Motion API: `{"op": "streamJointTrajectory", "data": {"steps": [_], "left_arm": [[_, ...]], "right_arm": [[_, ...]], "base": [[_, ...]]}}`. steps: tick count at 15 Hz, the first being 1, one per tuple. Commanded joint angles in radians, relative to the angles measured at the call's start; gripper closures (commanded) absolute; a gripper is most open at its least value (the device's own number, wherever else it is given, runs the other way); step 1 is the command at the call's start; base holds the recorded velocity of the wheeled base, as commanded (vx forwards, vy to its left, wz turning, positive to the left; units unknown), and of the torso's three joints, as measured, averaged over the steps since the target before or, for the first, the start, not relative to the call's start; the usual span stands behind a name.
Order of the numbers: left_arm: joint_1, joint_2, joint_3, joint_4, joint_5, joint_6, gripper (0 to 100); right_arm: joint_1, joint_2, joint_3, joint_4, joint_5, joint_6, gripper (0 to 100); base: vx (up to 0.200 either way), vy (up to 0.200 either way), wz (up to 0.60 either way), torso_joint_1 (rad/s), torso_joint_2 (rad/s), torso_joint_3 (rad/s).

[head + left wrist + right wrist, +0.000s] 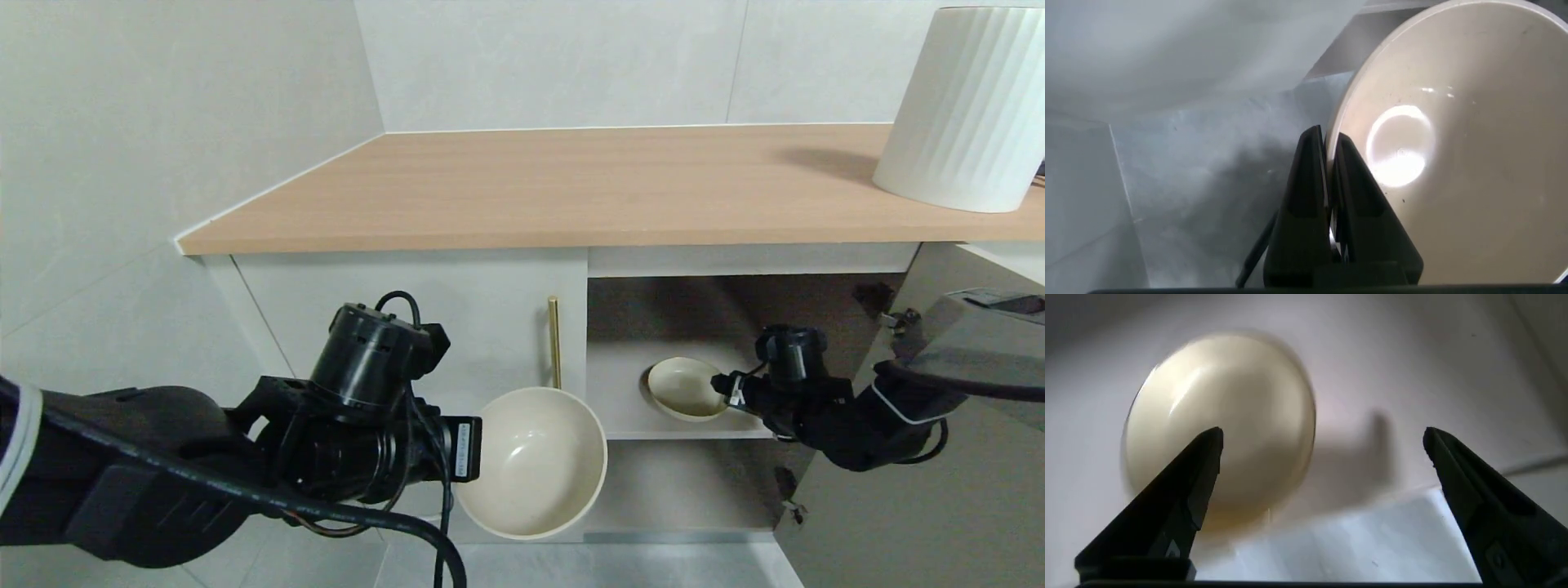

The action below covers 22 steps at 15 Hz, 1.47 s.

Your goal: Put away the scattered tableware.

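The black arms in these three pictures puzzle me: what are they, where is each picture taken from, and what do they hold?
They are a robot's two arms. The wide picture comes from a camera on its head, facing an open cabinet under a wooden countertop with a white ribbed container. The other two come from wrist cameras. The left end effector is shut on the rim of a large bowl. The right end effector is open, close to a small bowl resting on the shelf.
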Motion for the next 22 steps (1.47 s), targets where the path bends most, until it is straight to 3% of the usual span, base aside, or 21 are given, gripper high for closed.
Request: {"op": "streamJointTrajectory", "data": {"steps": [1,3,7,9,14,18,22], "left_arm": [[-0.083,0.061,-0.021,0.004,0.086,0.017,100],[-0.121,0.07,-0.021,0.004,0.179,0.031,100],[-0.158,0.055,-0.019,0.022,0.208,0.03,100],[-0.161,0.059,-0.021,0.045,0.211,0.028,100],[-0.177,0.073,-0.021,0.05,0.213,0.025,100],[-0.177,0.075,-0.022,0.05,0.213,0.022,100],[-0.18,0.073,-0.022,0.05,0.213,0.02,100]], "right_arm": [[0.064,-0.194,0.124,0.018,0.043,-0.061,0],[0.148,-0.369,0.132,0.207,0.097,-0.067,0],[0.336,-0.622,0.049,0.583,0.306,-0.068,0],[0.415,-0.634,0.087,0.604,0.367,-0.07,0],[0.526,-0.578,0.101,0.612,0.358,-0.073,0],[0.576,-0.453,0.093,0.604,0.183,-0.095,0],[0.583,-0.43,0.093,0.541,0.169,-0.09,0]], "base": [[0.0,0.0,0.0,0.0,0.0,0.0],[0.0,0.0,0.0,0.0,0.0,0.0],[0.0,0.0,0.0,0.0,0.0,0.0],[0.0,0.0,0.0,0.0,0.0,0.0],[0.0,0.0,0.0,0.0,0.0,0.0],[0.0,0.0,0.0,0.0,0.0,0.0],[0.0,0.0,0.0,0.0,0.0,0.0]]}}
